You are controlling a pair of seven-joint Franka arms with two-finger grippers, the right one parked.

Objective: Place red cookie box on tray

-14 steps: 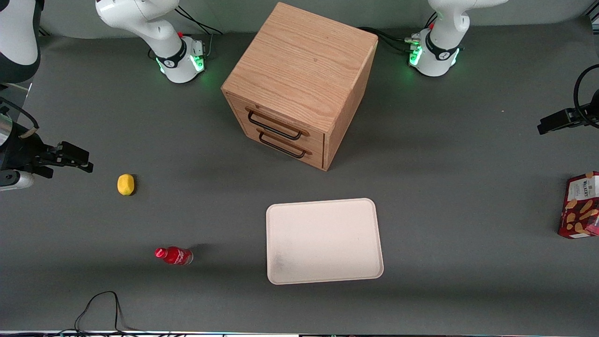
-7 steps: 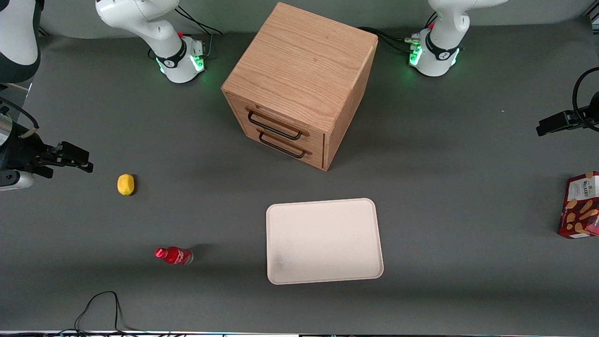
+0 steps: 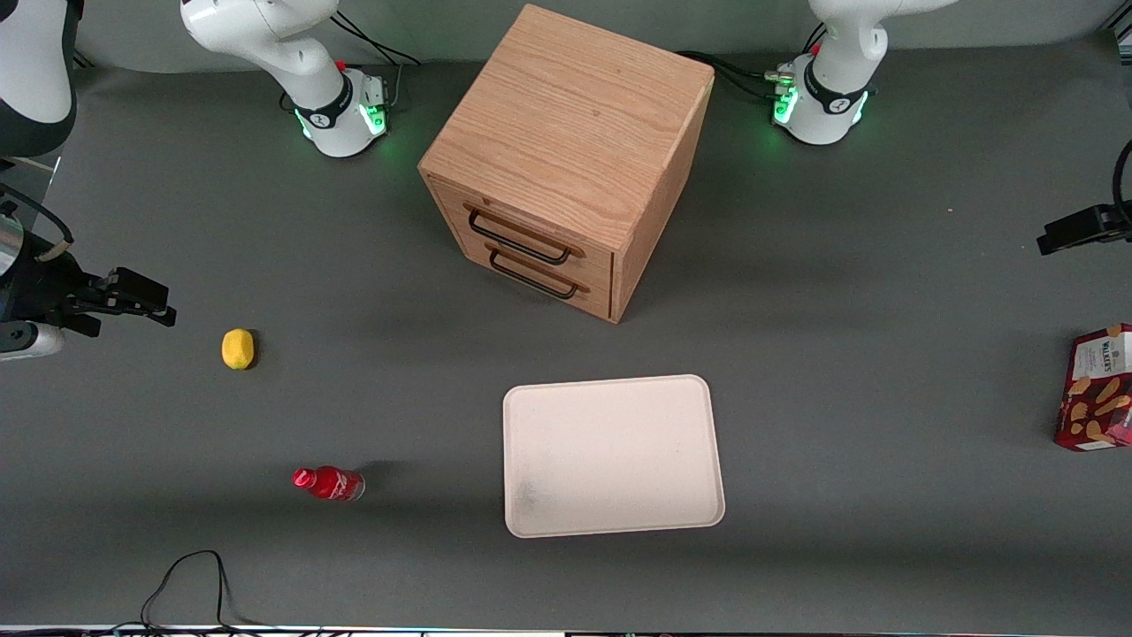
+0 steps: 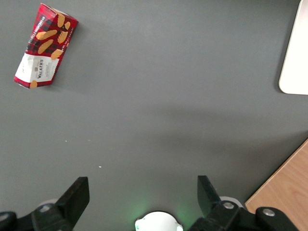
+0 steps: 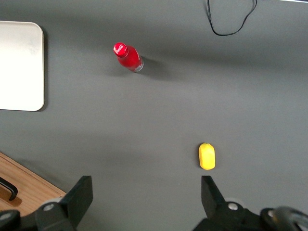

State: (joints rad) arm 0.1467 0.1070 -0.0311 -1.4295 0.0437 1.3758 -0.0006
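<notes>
The red cookie box (image 3: 1097, 389) stands on the grey table at the working arm's end; the left wrist view shows its biscuit pictures and white label (image 4: 44, 45). The cream-white tray (image 3: 610, 456) lies flat with nothing on it near the table's middle, nearer to the front camera than the cabinet, and one rounded corner of it (image 4: 296, 53) shows in the wrist view. My left gripper (image 3: 1083, 230) hangs above the table, farther from the front camera than the box and well apart from it. It (image 4: 140, 192) is open, with only bare table between its fingers (image 4: 74, 197).
A wooden two-drawer cabinet (image 3: 566, 159) stands at the table's middle, and its corner (image 4: 286, 192) lies close beside the gripper in the wrist view. A yellow lemon (image 3: 237, 349) and a small red bottle (image 3: 329, 483) lie toward the parked arm's end. A black cable (image 3: 190, 584) loops at the front edge.
My left gripper has shifted a little farther toward the working arm's end of the table. The box, tray and other things have not moved.
</notes>
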